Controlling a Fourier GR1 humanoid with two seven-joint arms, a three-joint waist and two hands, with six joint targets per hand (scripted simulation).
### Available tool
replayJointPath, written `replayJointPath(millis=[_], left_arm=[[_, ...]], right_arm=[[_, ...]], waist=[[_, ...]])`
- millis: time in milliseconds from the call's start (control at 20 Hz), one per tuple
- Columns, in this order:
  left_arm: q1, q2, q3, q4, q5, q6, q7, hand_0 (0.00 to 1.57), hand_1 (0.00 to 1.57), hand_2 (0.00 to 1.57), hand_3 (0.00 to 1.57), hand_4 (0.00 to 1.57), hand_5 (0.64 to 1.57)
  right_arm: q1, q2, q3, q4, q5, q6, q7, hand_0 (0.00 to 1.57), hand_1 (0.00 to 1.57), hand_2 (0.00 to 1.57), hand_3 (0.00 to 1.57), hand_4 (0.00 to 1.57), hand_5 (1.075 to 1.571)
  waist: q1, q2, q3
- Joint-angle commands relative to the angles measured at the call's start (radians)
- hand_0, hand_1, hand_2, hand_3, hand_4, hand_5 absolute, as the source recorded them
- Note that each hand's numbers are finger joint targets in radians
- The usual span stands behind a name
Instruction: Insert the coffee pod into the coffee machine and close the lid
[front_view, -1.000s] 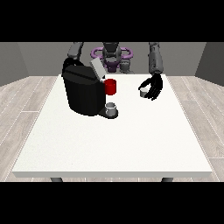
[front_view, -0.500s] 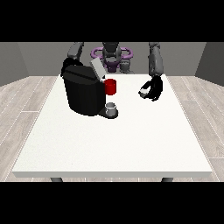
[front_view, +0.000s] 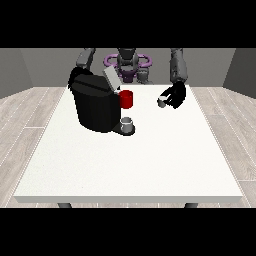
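Note:
A black coffee machine (front_view: 95, 106) stands at the table's left part, its grey lid (front_view: 111, 79) tilted up and open. A small grey cup (front_view: 127, 123) sits on its drip tray. The hand at the view's right (front_view: 176, 95) hovers above the table, right of the machine, its fingers curled round a small pale coffee pod (front_view: 162, 102). The hand at the view's left (front_view: 74, 76) is behind the machine's top and mostly hidden.
The machine's red pod holder juts out from its right side, toward the pod hand. The white table (front_view: 130, 165) stretches wide toward the camera. The robot's torso (front_view: 128, 64) is behind the far edge.
The hand at the view's right has shifted slightly left and up with the pod. The machine, pod holder and other hand are unchanged.

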Motion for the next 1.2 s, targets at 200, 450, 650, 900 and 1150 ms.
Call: replayJointPath(millis=[200, 450, 650, 900, 1150], left_arm=[[-0.169, 0.020, -0.002, -0.074, 0.008, -0.154, 0.075, 1.24, 1.24, 1.33, 1.32, 0.53, 1.571], [-0.198, -0.018, -0.033, -0.143, 0.006, -0.238, 0.095, 1.25, 1.25, 1.33, 1.29, 0.56, 1.571], [-0.248, -0.005, 0.014, -0.126, 0.008, -0.211, 0.139, 1.25, 1.25, 1.33, 1.28, 0.54, 1.571], [-0.356, 0.091, 0.069, -0.096, 0.012, -0.235, 0.137, 1.26, 1.26, 1.33, 1.28, 0.54, 1.571], [-0.427, 0.127, 0.148, -0.050, 0.051, -0.220, 0.164, 1.27, 1.27, 1.31, 1.24, 0.51, 1.571]], right_arm=[[-0.044, -0.007, -0.015, 0.088, 0.009, -0.014, -0.010, 0.00, 0.00, 0.00, 0.00, 0.49, 1.571], [-0.067, -0.053, -0.055, 0.159, -0.017, 0.022, 0.005, 0.00, 0.00, 0.00, 0.00, 0.44, 1.571], [-0.039, 0.007, 0.001, 0.120, -0.003, 0.022, -0.063, 0.00, 0.00, 0.00, 0.00, 0.49, 1.571], [-0.084, 0.033, 0.055, 0.062, 0.007, -0.008, -0.031, 0.00, 0.00, 0.00, 0.00, 0.50, 1.571], [-0.139, 0.022, 0.060, -0.018, -0.004, 0.029, 0.009, 0.00, 0.00, 0.00, 0.00, 0.52, 1.571]], waist=[[0.011, -0.036, -0.0001], [0.044, -0.076, 0.0000], [-0.028, -0.042, -0.0004], [-0.091, 0.012, -0.0006], [-0.158, 0.074, -0.0008]])
